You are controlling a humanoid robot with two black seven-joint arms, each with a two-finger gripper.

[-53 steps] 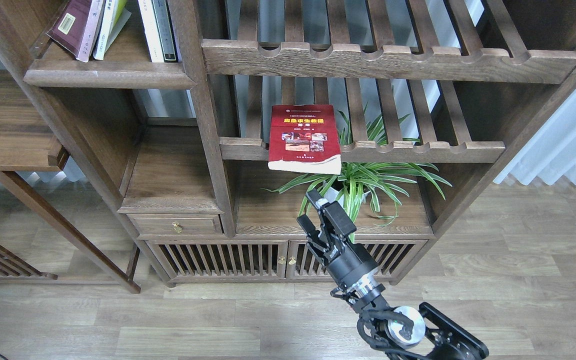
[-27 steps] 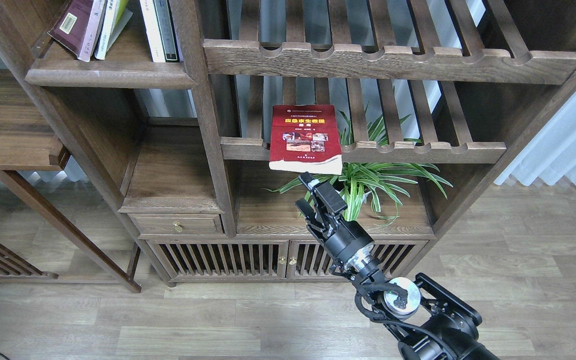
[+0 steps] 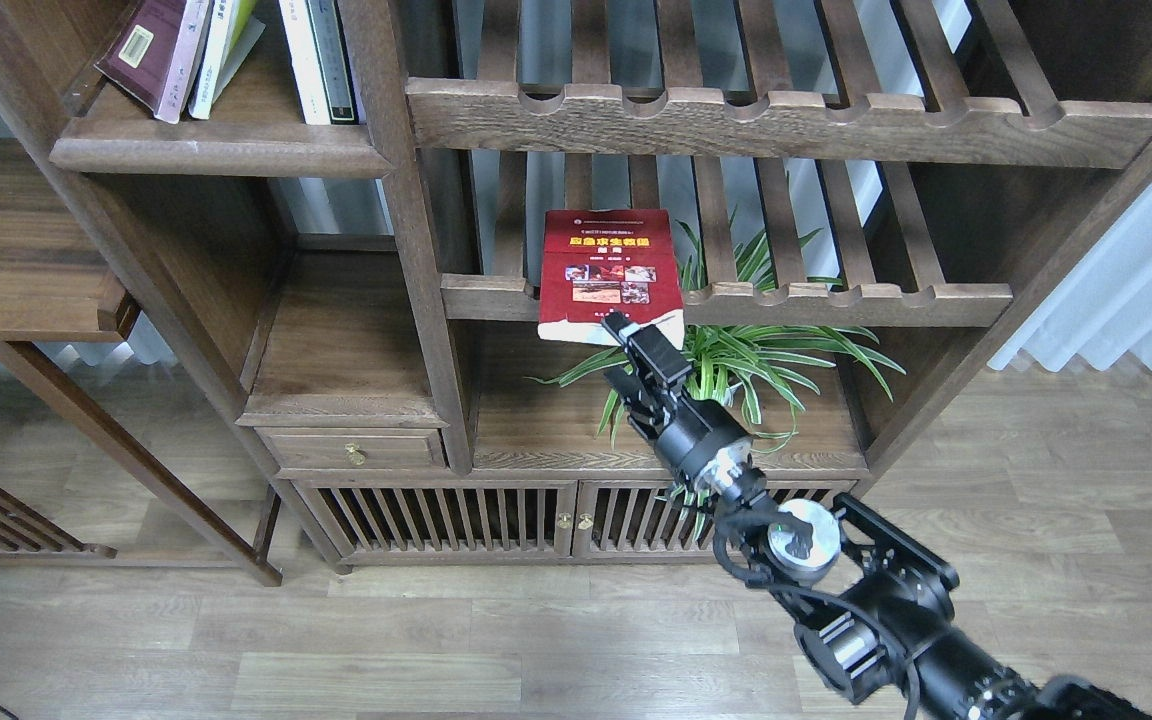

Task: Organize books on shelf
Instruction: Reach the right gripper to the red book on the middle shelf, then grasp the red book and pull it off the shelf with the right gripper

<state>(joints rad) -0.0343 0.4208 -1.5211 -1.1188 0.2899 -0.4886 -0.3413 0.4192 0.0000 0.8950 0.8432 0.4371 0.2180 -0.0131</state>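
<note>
While the big wooden bookcase (image 3: 416,250) fills most of the head view, the arm showing most is the right one, coming in from the bottom right corner and stretching diagonally up and left, wrist roughly in line with the forearm, pointing at the middle of the case. Only bits of the left arm that I can see, at the left edge.

Compartments next. Top left there's a solid dark-brown shelf (image 3: 216,150) with a rounded front edge, and it's got a dark maroon book (image 3: 146,50) leaning to the left, with slim white books and a green-spined one (image 3: 321,60) standing next to it. Two slatted racks (image 3: 786,115) with notched front rails sit to the right, one above the other. The bright red book (image 3: 608,270) lies flat, cover up, on the left end of the lower rack, with its near edge hanging out past the rail. Under that rack a spider plant (image 3: 736,360) sits in the open bay.

Now the right gripper (image 3: 626,350): jaws are parted. The upper finger's tip overlaps the overhanging bottom edge of the red book, the other finger sits lower, beneath that edge. So it's spread around the book's edge, but whether the fingers are actually touching the book, can't tell from here.
</note>
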